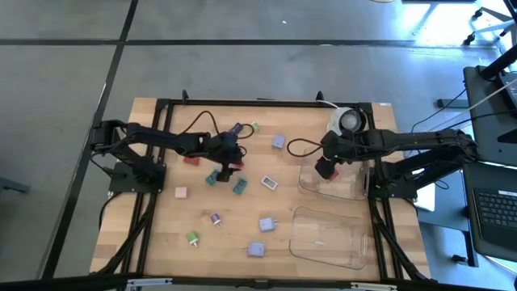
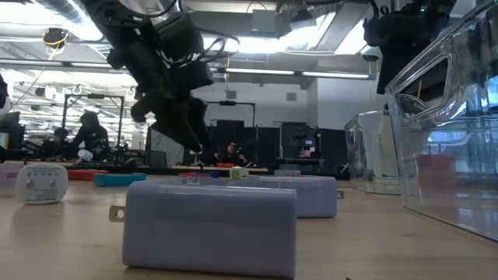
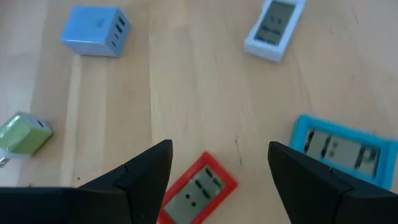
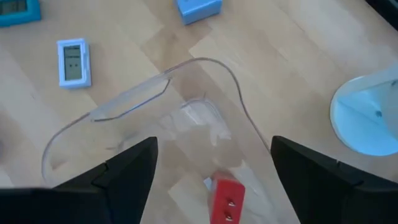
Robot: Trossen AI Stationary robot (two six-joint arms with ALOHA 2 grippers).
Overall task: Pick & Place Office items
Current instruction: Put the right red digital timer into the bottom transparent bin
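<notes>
Hovering with fingers apart over the red display (image 3: 198, 194), the left gripper (image 3: 217, 186) looks set to descend and close across its short sides; its long axis runs diagonally between the fingers. Farther off, the right gripper (image 4: 211, 180) hangs spread above the tray (image 4: 124, 102), a red block (image 4: 225, 198) lying inside.
</notes>
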